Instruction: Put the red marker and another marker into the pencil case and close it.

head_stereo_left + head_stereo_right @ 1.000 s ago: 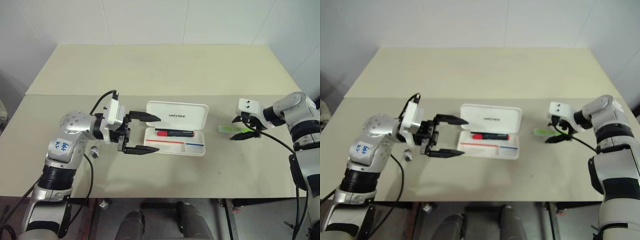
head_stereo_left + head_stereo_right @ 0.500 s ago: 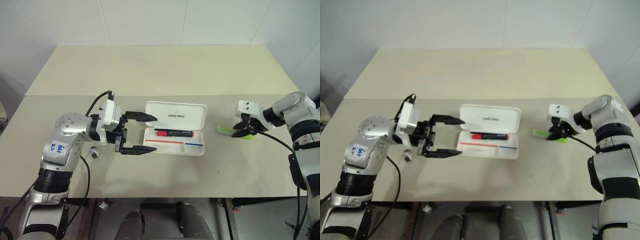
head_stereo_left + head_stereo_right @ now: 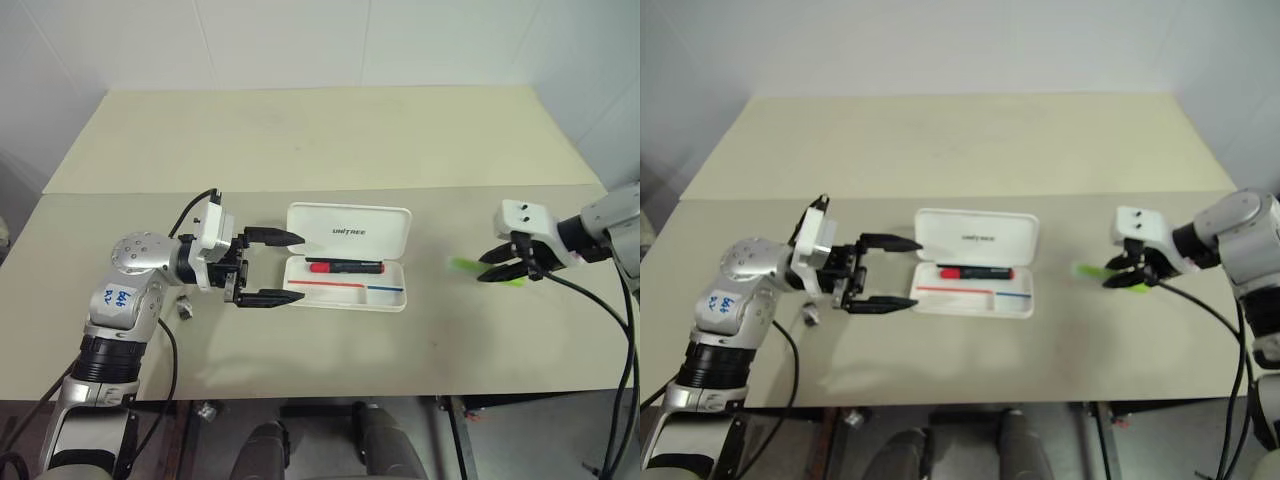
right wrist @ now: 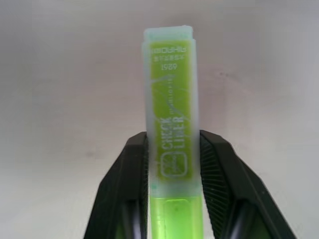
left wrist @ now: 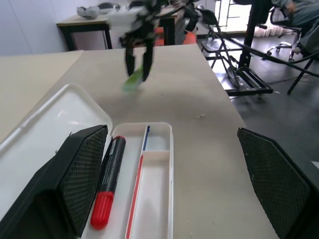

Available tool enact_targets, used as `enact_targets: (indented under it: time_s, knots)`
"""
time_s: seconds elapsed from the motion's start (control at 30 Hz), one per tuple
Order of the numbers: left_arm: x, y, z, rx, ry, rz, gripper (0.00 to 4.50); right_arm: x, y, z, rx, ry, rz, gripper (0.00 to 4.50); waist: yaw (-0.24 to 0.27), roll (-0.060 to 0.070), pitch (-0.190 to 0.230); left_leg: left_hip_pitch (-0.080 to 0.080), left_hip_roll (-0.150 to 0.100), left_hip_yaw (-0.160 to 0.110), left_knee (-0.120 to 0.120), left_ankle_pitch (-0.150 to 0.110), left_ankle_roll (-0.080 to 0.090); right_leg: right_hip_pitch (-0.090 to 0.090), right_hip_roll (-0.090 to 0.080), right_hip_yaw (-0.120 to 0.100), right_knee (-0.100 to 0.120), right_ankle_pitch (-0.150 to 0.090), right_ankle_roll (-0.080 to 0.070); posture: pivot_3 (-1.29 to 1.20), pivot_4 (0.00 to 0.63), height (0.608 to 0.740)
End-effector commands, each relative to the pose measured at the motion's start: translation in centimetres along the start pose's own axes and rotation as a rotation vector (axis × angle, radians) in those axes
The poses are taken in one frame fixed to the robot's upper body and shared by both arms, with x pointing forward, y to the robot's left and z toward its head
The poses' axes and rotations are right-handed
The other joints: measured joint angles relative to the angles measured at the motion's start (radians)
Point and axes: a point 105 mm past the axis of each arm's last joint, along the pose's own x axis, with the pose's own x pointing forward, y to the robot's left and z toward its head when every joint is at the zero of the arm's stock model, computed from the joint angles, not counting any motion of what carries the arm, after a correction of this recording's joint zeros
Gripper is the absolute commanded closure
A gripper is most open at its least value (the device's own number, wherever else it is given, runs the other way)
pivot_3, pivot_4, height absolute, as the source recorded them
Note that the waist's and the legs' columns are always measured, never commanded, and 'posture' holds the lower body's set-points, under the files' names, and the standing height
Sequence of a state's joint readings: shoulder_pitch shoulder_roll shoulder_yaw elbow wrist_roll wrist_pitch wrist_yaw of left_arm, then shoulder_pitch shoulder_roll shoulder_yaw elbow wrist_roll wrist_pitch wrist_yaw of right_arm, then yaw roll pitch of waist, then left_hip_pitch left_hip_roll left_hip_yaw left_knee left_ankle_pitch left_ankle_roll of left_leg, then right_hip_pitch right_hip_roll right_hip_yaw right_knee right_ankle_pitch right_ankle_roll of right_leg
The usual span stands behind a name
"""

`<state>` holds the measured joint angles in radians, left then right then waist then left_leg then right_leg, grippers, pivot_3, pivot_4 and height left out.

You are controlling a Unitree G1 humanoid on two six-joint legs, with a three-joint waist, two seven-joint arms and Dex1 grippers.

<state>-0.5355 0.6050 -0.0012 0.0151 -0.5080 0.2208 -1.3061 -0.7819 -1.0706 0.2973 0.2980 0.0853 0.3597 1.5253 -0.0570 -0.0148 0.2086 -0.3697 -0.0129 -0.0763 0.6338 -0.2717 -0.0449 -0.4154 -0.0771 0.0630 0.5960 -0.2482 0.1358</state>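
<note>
- The beige table (image 3: 320,140) carries the pencil case (image 3: 346,258) near its front middle, with its lid lying flat and open toward the far side.
- A small grey object (image 3: 185,309) rests on the table beside the left arm; what it is cannot be told.
- Nothing lies on the bare tabletop between the case and the right gripper.
- The left gripper (image 3: 268,266) has its two black fingers spread wide, one near the lid's corner and one near the tray's corner at the case's left end, holding nothing.
- The right gripper (image 3: 500,265) pinches the lime-green highlighter (image 4: 170,134) between both fingers; in the right wrist view its labelled end sticks out past the fingertips.
- The highlighter is above the table, well to the right of the case.
- The red marker (image 3: 346,267) lies inside the tray along its far edge, red cap toward the left gripper.
- A red and a blue stripe (image 3: 372,287) run along the tray's floor.
</note>
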Motion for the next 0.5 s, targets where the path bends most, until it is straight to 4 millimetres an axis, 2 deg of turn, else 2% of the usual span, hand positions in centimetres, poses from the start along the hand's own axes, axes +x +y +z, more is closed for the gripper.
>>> enact_targets:
  time_s: [0.03,0.17,0.27,0.5]
  knots:
    - [-1.0,0.4,0.4,0.046,0.01,0.017,0.0,-0.4,2.9,3.9,-0.045,-0.082,0.077,3.43,0.0,0.0,0.0,0.0,0.0,0.0,0.0,0.0,0.0,0.0,0.0,0.0,0.001,0.0,0.0,0.0,0.15,0.74]
    - [-1.3,0.8,0.2,0.05,0.02,0.031,0.0,0.6,4.3,6.0,-0.053,-0.118,0.077,3.43,0.009,0.0,0.0,0.0,0.0,0.0,0.004,0.0,0.0,0.0,0.0,0.0,0.003,0.0,-0.001,0.0,0.15,0.74]
    - [-2.1,0.9,-0.2,0.051,0.043,0.045,0.0,2.7,5.0,8.2,-0.078,-0.159,0.082,3.43,0.011,-0.002,0.0,0.0,0.0,0.0,0.005,0.0,0.0,0.001,0.0,0.0,0.001,0.0,-0.001,0.0,0.15,0.74]
    - [-3.2,1.4,-0.7,0.053,0.081,0.09,0.0,6.1,5.0,10.8,-0.099,-0.195,0.076,3.43,0.023,-0.002,0.0,-0.002,0.0,0.0,0.005,0.0,0.001,0.0,0.0,0.0,0.0,0.0,-0.001,0.0,0.15,0.74]
